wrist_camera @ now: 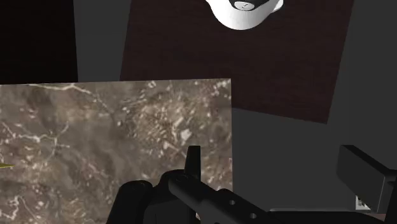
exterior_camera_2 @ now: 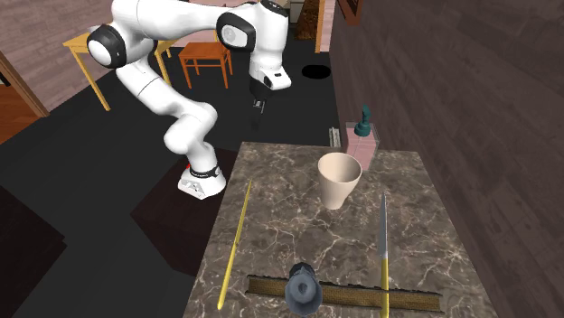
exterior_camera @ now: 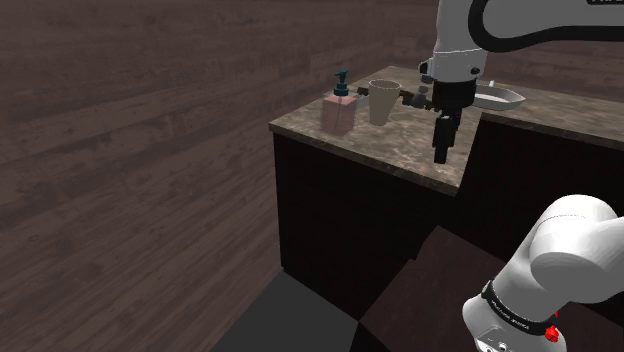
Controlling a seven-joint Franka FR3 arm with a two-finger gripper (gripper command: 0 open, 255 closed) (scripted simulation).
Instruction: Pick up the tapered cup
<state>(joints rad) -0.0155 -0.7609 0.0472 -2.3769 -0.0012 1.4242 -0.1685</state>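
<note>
my gripper (exterior_camera: 443,143) hangs point-down, all black and blocky, released: in the wrist view its two fingers (wrist_camera: 193,159) stand apart with nothing between them. it is up in the air by the stand-side edge of the counter (exterior_camera: 415,150). that counter has a brown marbled stone top with pale veins and square corners, set on a dark cabinet body. below me in the wrist view are one corner of that veined slab (wrist_camera: 114,140), flat grey floor, and the dark wood-grained top of my stand (wrist_camera: 235,57), with the rounded white arm base (wrist_camera: 245,9) on it.

the tapered cup (exterior_camera: 382,100) stands upright on the counter, well apart from my gripper and to the shoulder view's left of it. it is smooth, matt, cream-beige, with a wide round mouth narrowing to a small foot (exterior_camera_2: 339,179). near it, by the wall, stands a soap dispenser (exterior_camera_2: 363,137), a pink squarish bottle with a teal pump. a shallow white dish (exterior_camera: 503,97) lies on the counter to the shoulder view's right of my arm. in the second exterior view a long thin yellow rod (exterior_camera_2: 238,239) and a slim grey blade with a yellow handle (exterior_camera_2: 384,239) lie flat on the stone. the plank wall (exterior_camera: 130,150) has dark horizontal boards with visible grain.
</note>
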